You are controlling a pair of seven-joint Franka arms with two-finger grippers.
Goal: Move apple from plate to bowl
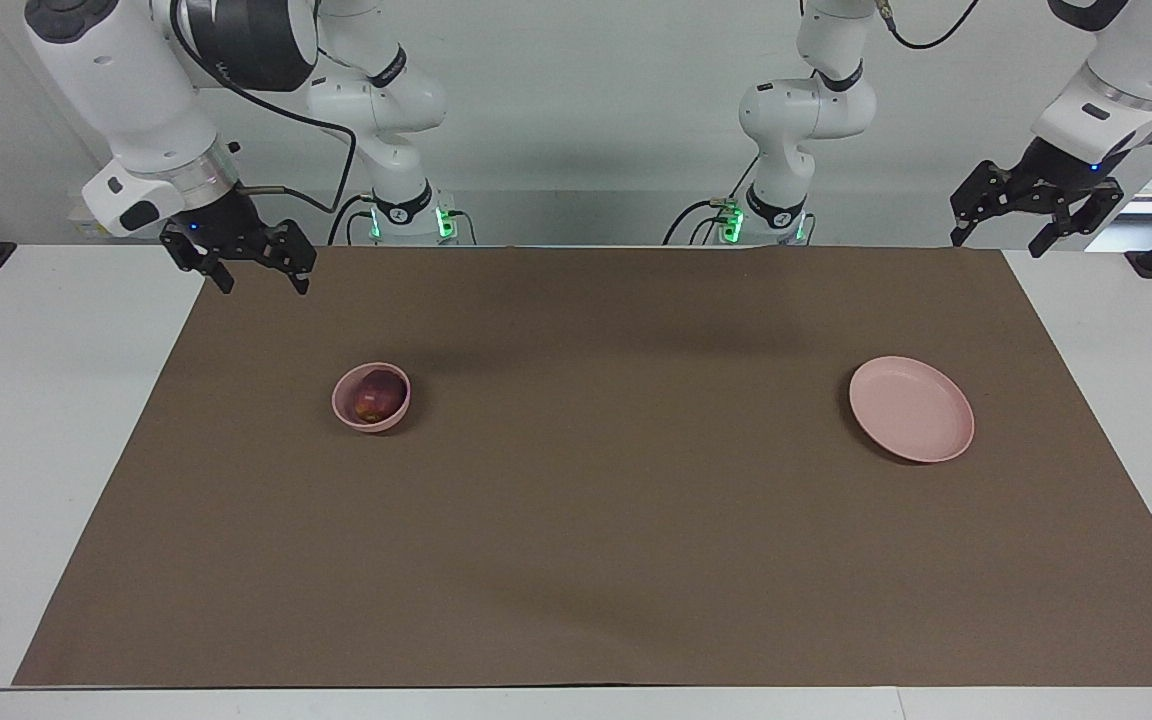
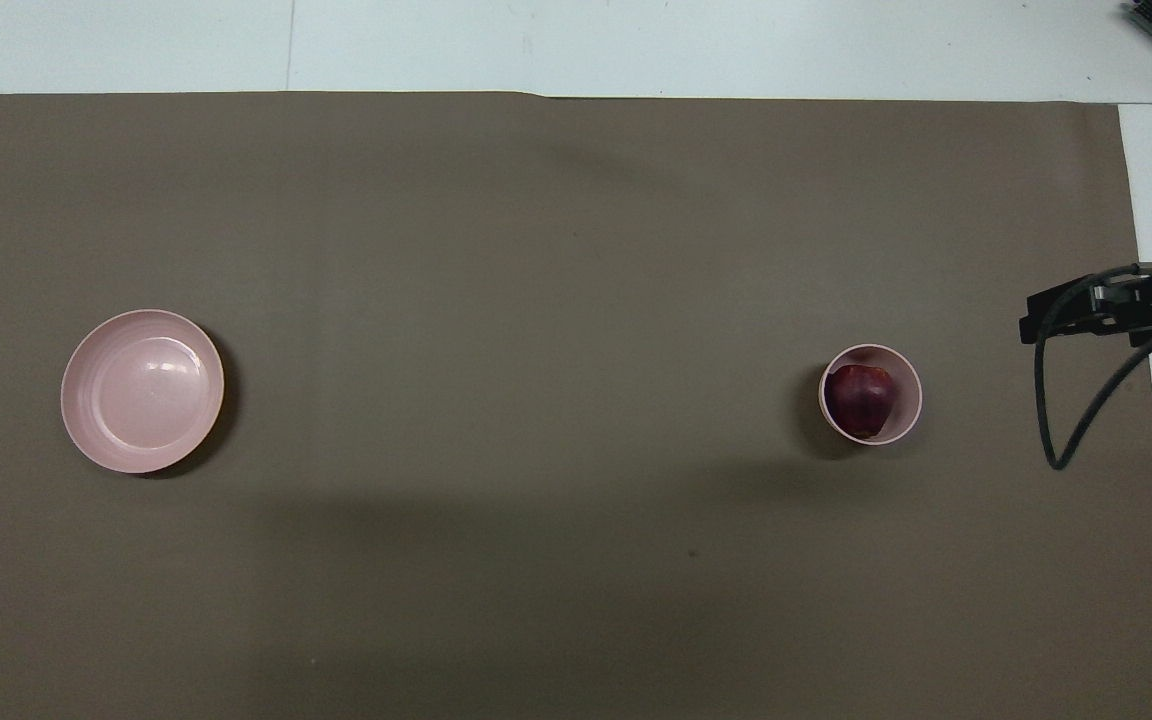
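Taking the facing view from its left edge across, the right gripper (image 1: pixel 261 285) comes first. It hangs in the air by the side edge of the brown mat (image 1: pixel 596 560) at the right arm's end of the table, about as far from the robots as the bowl. Its two black fingers (image 1: pixel 224 278) point down and stand spread apart with nothing between them.

Next along is the bowl (image 1: pixel 371 397), standing on the mat toward the right arm's end. The apple (image 1: pixel 373 401) lies inside it, dark red, resting on the bowl's bottom and ringed by the pink wall. The apple is well apart from the right gripper: the gripper is raised and off to the side, not over the bowl, and touches neither bowl nor fruit.

The middle of the mat comes after that, and then the plate (image 1: pixel 911 409), lying flat toward the left arm's end, about as far from the robots as the bowl and well apart from it.

Last is the left gripper (image 1: pixel 1036 240), held up by the mat's side edge at the left arm's end, beside the white table (image 1: pixel 1116 330). Its fingers (image 1: pixel 961 237) are spread wide and hold nothing. It is well apart from the plate and far from the apple.
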